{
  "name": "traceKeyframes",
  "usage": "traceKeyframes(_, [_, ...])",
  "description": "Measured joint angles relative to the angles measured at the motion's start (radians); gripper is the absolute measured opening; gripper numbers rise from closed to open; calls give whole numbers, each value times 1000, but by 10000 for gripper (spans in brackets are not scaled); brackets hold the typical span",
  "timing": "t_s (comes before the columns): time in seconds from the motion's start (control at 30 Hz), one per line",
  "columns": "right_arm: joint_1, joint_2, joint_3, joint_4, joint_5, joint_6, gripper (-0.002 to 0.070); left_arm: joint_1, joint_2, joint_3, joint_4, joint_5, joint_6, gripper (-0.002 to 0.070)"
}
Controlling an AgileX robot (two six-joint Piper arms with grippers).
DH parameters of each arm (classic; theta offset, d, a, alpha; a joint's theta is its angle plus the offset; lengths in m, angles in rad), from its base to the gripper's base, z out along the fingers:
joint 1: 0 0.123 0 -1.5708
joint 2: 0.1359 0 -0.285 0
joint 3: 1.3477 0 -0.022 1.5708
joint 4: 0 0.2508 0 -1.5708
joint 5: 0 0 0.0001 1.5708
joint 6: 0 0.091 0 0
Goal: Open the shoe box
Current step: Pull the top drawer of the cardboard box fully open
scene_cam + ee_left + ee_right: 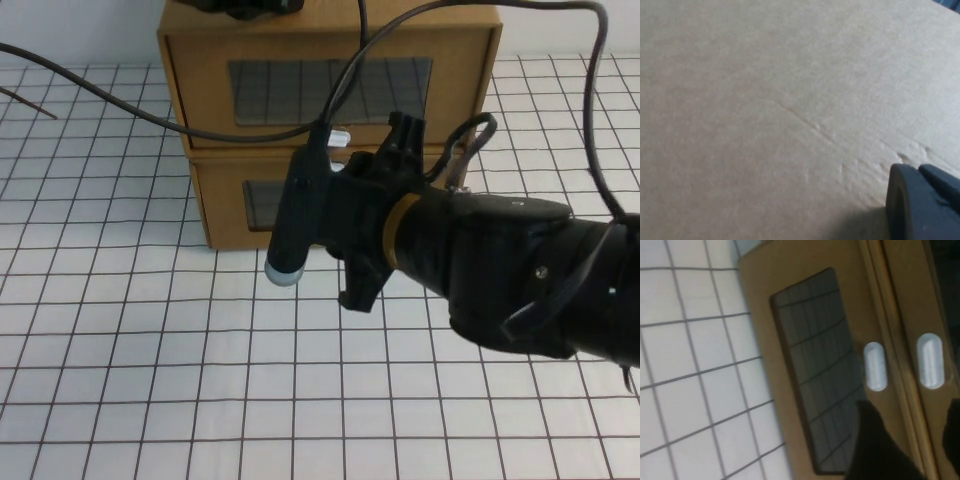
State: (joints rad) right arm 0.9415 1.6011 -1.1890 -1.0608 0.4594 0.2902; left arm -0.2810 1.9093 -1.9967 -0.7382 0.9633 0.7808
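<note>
While the right pincer (pixel 917 450) stands spread apart with nothing in it, no pull is on either drawer. It hovers just short of the box fronts, aimed at the seam between the two stacked boxes. Two white pull tabs flank that seam: one (pixel 875 366) on the lower shoe box (pixel 222 200), the other (pixel 930 361) on the upper shoe box (pixel 450 90). Can't tell which one it's going for. Neither looks touched.

The stack sits at 12 o'clock on the desk (pixel 150 380). The right arm comes in from 3 o'clock and covers most of the lower front in the high view.

Progress, my read: approach done, opening not started. Both drawer fronts look flush, no gap. Left to do: close on a tab, draw back toward 6 o'clock.

The left pincer (pixel 250 6) is on or just above the top of the upper shoe box at 12 o'clock, and cardboard fills its wrist view. It's probably pinning the stack. Open or closed: can't tell.

Around: dark windows in both fronts, cables (pixel 100 92) crossing from 9 o'clock in front of the upper shoe box, and a wrist camera (pixel 298 215) on the arm's 9 o'clock side. Nothing blocks the tabs, but they're small and near each other, so the wrong-tab risk is real.
</note>
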Motion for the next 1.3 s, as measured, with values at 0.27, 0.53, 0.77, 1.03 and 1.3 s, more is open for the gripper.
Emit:
traceKeyframes(0.27, [0, 74, -2, -487, 7, 396, 289, 0, 0, 0, 0, 5, -27, -2])
traceKeyframes(0.53, [-25, 111, -45, -594, 0, 489, 290, 0, -2, -2, 17, 27, -107, -2])
traceKeyframes(0.77, [-52, 171, -86, -598, 0, 491, 290, 0, -2, -4, 15, 39, -121, -2])
traceKeyframes(1.03, [-52, 215, -90, -600, -2, 476, 290, 0, -2, -8, 11, 59, -129, -2])
traceKeyframes(1.3, [-64, 249, -100, -601, -2, 448, 290, 2, -3, -9, 7, 71, -129, -2])
